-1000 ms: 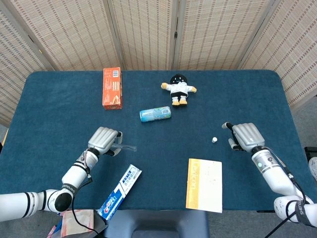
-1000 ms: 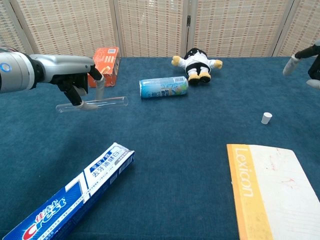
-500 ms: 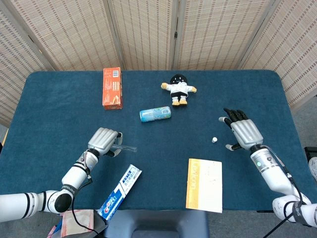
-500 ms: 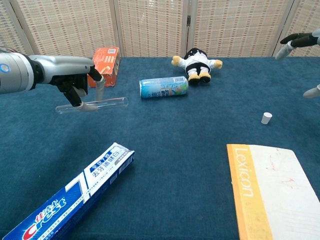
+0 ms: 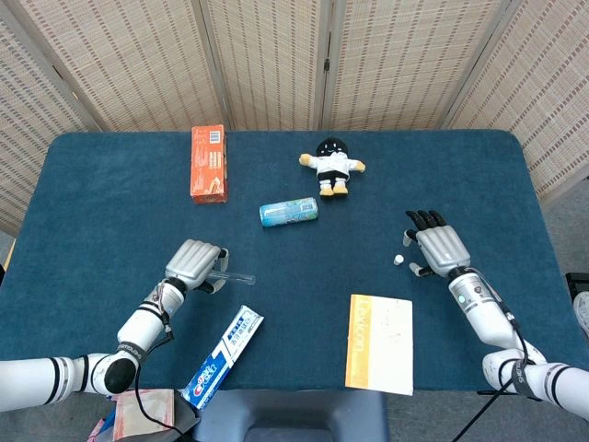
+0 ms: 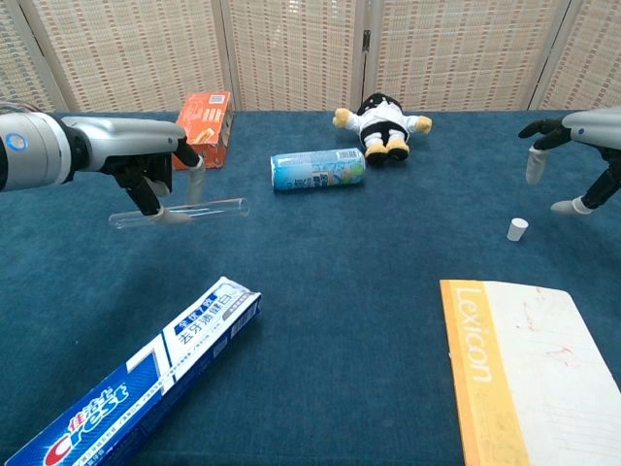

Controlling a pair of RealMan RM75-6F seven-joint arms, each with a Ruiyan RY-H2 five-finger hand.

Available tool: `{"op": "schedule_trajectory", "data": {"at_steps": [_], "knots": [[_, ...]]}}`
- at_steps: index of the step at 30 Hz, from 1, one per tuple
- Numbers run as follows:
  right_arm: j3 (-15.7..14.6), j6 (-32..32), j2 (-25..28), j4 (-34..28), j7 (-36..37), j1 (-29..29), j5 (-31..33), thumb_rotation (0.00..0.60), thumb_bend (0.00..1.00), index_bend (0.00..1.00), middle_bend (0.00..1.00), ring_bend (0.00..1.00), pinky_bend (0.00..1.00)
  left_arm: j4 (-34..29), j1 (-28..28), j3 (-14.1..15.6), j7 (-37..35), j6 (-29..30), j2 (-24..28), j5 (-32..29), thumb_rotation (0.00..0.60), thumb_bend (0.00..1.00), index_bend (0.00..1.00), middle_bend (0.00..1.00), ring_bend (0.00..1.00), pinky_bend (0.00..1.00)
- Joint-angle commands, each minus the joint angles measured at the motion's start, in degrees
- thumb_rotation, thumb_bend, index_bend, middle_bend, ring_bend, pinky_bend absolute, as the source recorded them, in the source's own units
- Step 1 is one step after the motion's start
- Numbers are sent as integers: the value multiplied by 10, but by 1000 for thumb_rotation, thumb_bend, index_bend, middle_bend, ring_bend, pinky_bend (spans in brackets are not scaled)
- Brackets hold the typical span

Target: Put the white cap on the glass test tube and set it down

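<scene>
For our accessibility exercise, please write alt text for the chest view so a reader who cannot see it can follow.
The left robot hand holds a glass test tube level above a blue table, while the right robot hand, fingers spread, hovers near a small white cap. Around them lie a toothpaste box, a can, a plush doll, an orange box and a yellow-spined book.

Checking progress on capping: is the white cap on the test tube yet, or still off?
Off. The white cap stands alone on the table near the right robot hand; the test tube is in the left robot hand.
</scene>
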Motion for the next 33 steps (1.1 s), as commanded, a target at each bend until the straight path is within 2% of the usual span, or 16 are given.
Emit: {"op": "schedule_trajectory", "data": {"at_steps": [1, 20, 33], "knots": [[1, -13, -16, 19, -1, 4, 3, 600, 256, 390, 63, 0, 0, 2, 0, 1, 0, 0, -1, 0, 600, 358, 588, 1000, 1000, 1000], [11, -53, -65, 79, -24, 16, 27, 600, 259, 411, 90, 0, 0, 9, 0, 5, -3, -4, -7, 3, 600, 358, 588, 1000, 1000, 1000], [18, -71, -82, 99, -36, 26, 39, 600, 301, 441, 111, 0, 0, 14, 3, 7, -7, -7, -10, 6, 600, 358, 588, 1000, 1000, 1000]]}}
